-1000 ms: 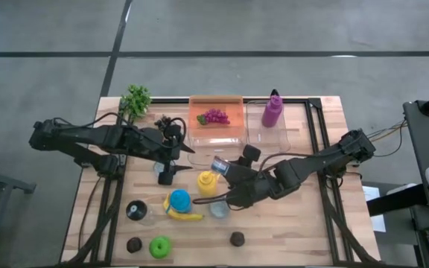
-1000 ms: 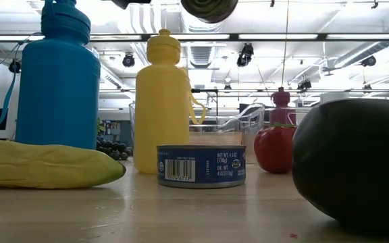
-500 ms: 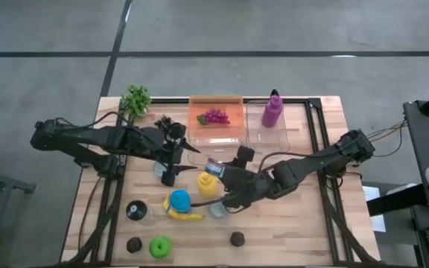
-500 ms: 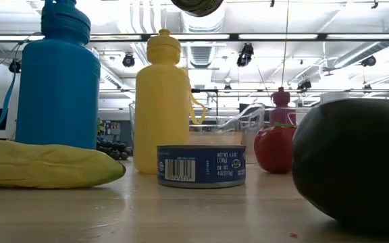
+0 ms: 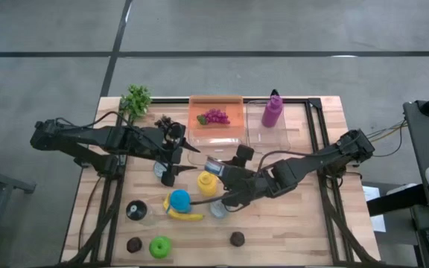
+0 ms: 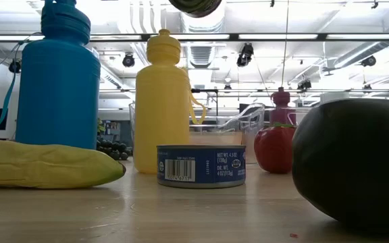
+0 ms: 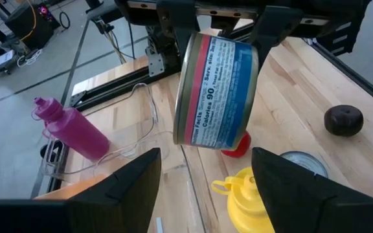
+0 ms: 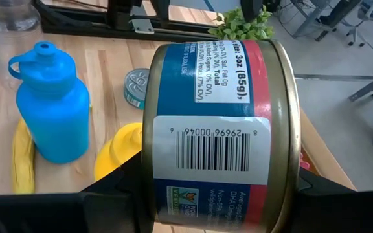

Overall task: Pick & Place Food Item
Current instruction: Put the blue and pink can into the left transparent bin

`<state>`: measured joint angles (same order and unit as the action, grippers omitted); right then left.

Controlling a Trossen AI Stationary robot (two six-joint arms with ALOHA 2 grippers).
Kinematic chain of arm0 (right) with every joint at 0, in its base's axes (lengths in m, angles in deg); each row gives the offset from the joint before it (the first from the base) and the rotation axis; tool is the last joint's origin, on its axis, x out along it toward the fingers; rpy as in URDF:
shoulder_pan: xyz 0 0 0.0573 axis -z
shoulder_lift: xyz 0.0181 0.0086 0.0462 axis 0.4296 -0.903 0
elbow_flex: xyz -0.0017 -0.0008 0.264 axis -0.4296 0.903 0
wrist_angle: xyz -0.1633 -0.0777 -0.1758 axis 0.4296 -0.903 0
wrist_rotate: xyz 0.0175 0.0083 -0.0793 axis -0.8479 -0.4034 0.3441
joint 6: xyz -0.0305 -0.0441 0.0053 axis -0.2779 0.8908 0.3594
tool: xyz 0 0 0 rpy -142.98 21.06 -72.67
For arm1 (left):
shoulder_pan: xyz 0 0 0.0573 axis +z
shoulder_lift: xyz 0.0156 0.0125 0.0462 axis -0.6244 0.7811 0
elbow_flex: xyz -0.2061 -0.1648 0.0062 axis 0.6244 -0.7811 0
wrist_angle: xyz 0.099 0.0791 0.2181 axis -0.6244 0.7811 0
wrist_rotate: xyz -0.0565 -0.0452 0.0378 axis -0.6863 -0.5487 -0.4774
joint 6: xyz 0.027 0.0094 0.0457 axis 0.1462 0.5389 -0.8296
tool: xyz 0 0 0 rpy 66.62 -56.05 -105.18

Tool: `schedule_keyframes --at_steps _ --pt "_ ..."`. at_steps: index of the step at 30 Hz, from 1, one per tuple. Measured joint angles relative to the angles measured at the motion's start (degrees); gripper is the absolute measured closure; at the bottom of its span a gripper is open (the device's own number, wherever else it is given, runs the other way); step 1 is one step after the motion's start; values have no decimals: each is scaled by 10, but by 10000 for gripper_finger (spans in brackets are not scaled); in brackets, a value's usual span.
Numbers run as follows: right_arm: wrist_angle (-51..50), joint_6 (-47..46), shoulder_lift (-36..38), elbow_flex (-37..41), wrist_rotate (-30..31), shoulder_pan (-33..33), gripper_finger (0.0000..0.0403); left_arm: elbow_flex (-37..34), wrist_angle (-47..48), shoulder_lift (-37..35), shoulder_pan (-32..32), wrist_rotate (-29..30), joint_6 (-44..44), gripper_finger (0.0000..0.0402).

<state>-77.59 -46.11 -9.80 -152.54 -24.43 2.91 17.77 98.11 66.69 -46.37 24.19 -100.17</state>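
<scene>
My right gripper [image 5: 216, 171] is shut on a round can with a blue and red label [image 5: 212, 165], held above the yellow bottle [image 5: 207, 184] near the table's middle. The can fills the right wrist view [image 8: 219, 129] and shows in the left wrist view [image 7: 215, 90]. In the low view only its underside [image 6: 194, 5] shows, at the top edge. My left gripper [image 5: 171, 165] is open and empty just left of the can, and its fingers [image 7: 135, 188] point toward it. My right gripper pinches the can between its two fingers, one on each flat end [image 7: 185, 77]. The fingers [image 8: 112, 188] come from the table's right side, slanting down. The can is lifted clear of the table and lies on its side, with the label wall [image 8: 212, 139] facing the wrist camera.
A blue bottle [image 5: 179, 199] and a banana [image 5: 185, 217] are near the yellow bottle. A flat tuna can [image 6: 201, 165] stands on the table. An orange tray with grapes [image 5: 216, 117] and a clear bin with a purple bottle [image 5: 272, 112] stand at the far edge. An avocado [image 5: 237, 238] and a green apple [image 5: 159, 246] lie near the front.
My right gripper has carried the can a little toward the table's left edge and slightly up. The can stays held on its side.
</scene>
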Motion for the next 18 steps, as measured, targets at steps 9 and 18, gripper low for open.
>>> schedule_keyframes --at_steps 9,18 --pt "0 0 0 0 0 0 223 0 0 0 0 0 0 167" --pt "3 -1 0 0 0 0 223 0 -9 0 0 0 2 162"
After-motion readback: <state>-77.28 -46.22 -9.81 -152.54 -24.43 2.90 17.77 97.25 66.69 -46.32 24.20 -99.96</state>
